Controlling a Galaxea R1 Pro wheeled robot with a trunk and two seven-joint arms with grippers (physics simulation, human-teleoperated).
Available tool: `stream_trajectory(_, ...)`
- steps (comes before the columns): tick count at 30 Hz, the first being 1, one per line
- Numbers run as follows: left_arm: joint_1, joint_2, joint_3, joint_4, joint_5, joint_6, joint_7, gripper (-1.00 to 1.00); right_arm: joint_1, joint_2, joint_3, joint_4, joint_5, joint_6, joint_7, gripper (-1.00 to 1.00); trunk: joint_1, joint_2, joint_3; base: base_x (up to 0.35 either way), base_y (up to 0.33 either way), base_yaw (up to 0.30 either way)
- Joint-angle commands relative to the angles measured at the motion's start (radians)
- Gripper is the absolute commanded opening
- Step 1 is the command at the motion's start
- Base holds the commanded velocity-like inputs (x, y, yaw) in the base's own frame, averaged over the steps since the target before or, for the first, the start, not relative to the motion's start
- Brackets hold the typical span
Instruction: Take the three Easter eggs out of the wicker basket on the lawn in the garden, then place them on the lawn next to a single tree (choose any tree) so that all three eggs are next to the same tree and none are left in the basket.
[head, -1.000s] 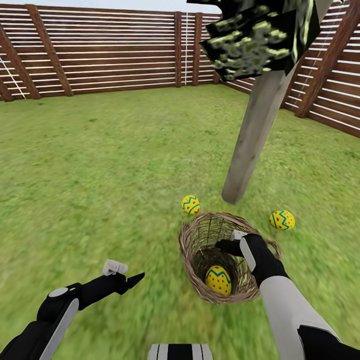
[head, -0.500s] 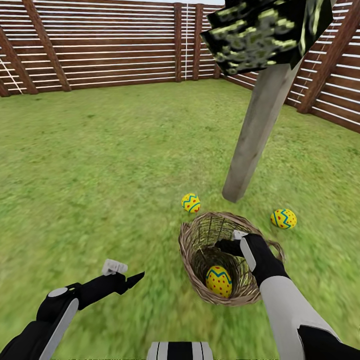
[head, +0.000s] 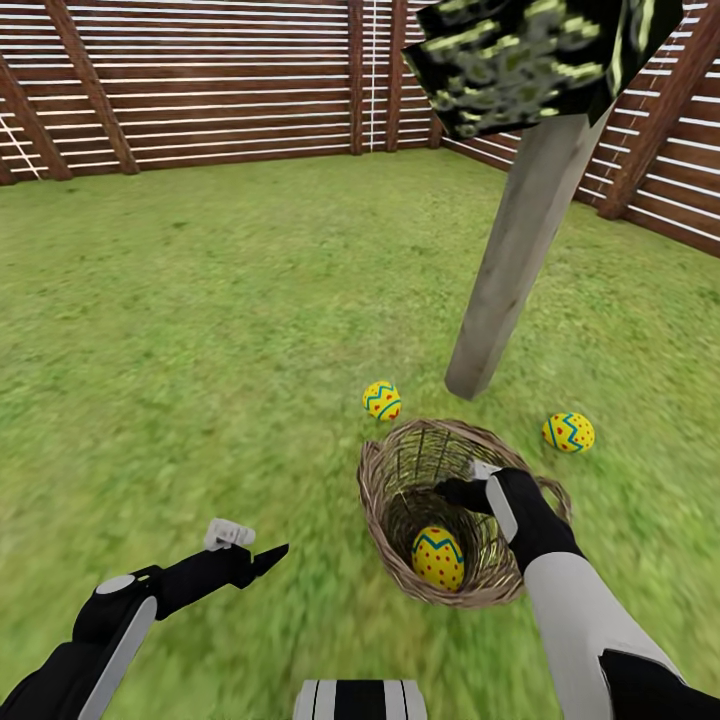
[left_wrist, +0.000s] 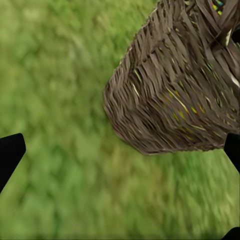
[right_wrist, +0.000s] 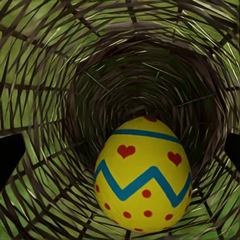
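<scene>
A wicker basket (head: 445, 515) is seen on the lawn (head: 200, 330) at about 5 o'clock from the middle of the head view, tipped so that its mouth faces up and toward the head camera. 1 egg (head: 438, 558) is left inside it, lying against the near wall. In the right wrist view the same egg (right_wrist: 143, 175) is shown deep in the woven hollow (right_wrist: 60, 75), yellow with a blue zigzag, red hearts and red dots.

2 more eggs lie on the grass outside the basket. 1 egg (head: 381, 399) is placed just beyond the rim at 11 o'clock from the basket; the other egg (head: 568, 432) is found at 2 o'clock from it. Both are near the foot of the tree (head: 510, 260), whose grey-brown trunk meets the lawn between them, at 12 o'clock from the basket. Neither egg touches the trunk.

The right gripper (head: 462, 490) is held over the basket's mouth, pointed inward. Its dark fingers (right_wrist: 10, 155) are seen spread wide at the edges of the right wrist view, with nothing between them and the egg untouched.

The left gripper (head: 265, 558) is held low over the grass at 9 o'clock from the basket, well apart from it. Its fingers (left_wrist: 9, 156) are likewise parted and empty, and the basket's outer wall (left_wrist: 170, 95) is viewed between them.
</scene>
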Motion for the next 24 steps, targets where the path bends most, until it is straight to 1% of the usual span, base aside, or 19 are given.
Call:
stream_trajectory(1,0.000,0.001,0.000,-0.001,0.009,0.008,0.002,1.00,0.000,0.001,-0.008,-0.001,-0.003,0.004,0.001,1.00,0.000,0.000,-0.002,0.000,0.000,0.000)
stream_trajectory(11,0.000,-0.001,-0.003,-0.001,0.008,0.008,0.000,1.00,0.000,0.002,-0.016,-0.001,-0.003,0.004,0.001,1.00,0.000,0.000,-0.015,0.000,0.000,0.000)
stream_trajectory(17,0.000,-0.001,-0.003,-0.001,0.008,0.008,0.000,1.00,0.000,0.001,-0.017,-0.001,-0.003,0.004,0.001,1.00,0.023,-0.042,-0.041,0.000,0.000,0.000)
stream_trajectory(24,0.000,-0.001,-0.003,-0.001,0.007,0.008,0.000,1.00,0.000,0.001,-0.017,-0.002,-0.003,0.004,0.001,1.00,0.026,-0.044,-0.076,0.000,0.000,0.000)
